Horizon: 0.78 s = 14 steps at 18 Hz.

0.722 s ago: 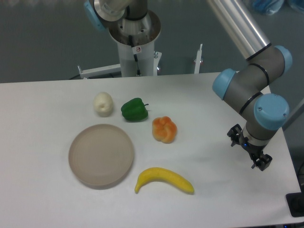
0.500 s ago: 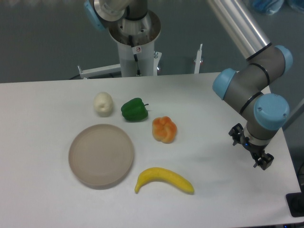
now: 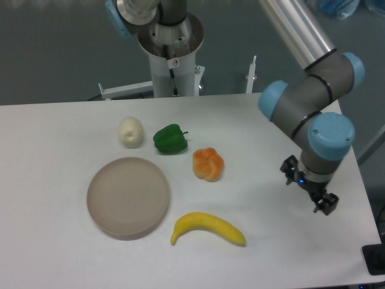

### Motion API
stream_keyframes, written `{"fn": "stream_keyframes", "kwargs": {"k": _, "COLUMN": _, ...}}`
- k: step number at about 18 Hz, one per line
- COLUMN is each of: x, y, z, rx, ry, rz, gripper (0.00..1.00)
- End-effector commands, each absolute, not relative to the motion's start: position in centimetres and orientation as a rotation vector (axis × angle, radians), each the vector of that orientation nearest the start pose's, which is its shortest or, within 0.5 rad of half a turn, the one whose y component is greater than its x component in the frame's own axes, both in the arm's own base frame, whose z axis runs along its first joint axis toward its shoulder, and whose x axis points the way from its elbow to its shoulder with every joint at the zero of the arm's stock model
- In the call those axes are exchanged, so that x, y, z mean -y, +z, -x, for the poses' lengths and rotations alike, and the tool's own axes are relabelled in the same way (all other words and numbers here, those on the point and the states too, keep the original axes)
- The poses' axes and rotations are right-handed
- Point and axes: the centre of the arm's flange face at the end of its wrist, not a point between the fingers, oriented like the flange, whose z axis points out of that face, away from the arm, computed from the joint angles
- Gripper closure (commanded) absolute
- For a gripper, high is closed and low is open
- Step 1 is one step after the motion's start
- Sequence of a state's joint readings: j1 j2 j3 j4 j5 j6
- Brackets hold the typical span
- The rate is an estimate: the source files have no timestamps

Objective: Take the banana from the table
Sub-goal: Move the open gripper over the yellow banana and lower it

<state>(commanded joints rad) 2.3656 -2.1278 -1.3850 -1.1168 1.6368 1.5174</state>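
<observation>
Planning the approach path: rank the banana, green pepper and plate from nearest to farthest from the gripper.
From the gripper, at the table's right side:
1. Banana, front centre.
2. Green pepper, farther back, left of centre.
3. Plate, far left.

**A robotics lab bench**

This looks like a robot test cell in a lab, not a home or kitchen. A grey-and-blue industrial arm (image 3: 313, 114) stands on a metal pedestal (image 3: 171, 57) at the back edge of a plain white table (image 3: 60, 259). Beyond it are bare grey floor and a white metal frame (image 3: 129, 90). The food laid out is plastic-looking: banana (image 3: 208, 228), orange pepper (image 3: 208, 164), green pepper (image 3: 170, 139), beside an empty plate (image 3: 128, 197).
</observation>
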Motion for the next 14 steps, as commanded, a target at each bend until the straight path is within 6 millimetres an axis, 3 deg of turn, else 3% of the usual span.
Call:
{"fn": "stream_keyframes", "kwargs": {"k": 1, "x": -58.7, "y": 29.2, "z": 39.0, "rx": -1.101, "ry": 0.156, "rz": 2.957, "gripper": 0.0}}
{"fn": "stream_keyframes", "kwargs": {"k": 4, "x": -59.2, "y": 28.4, "z": 36.1, "rx": -1.096, "ry": 0.116, "rz": 2.955, "gripper": 0.0}}
{"fn": "stream_keyframes", "kwargs": {"k": 10, "x": -61.4, "y": 25.2, "z": 34.7, "rx": -1.115, "ry": 0.158, "rz": 2.925, "gripper": 0.0}}
{"fn": "stream_keyframes", "kwargs": {"k": 14, "x": -63.2, "y": 24.7, "z": 32.8, "rx": -1.174, "ry": 0.137, "rz": 2.799, "gripper": 0.0}}
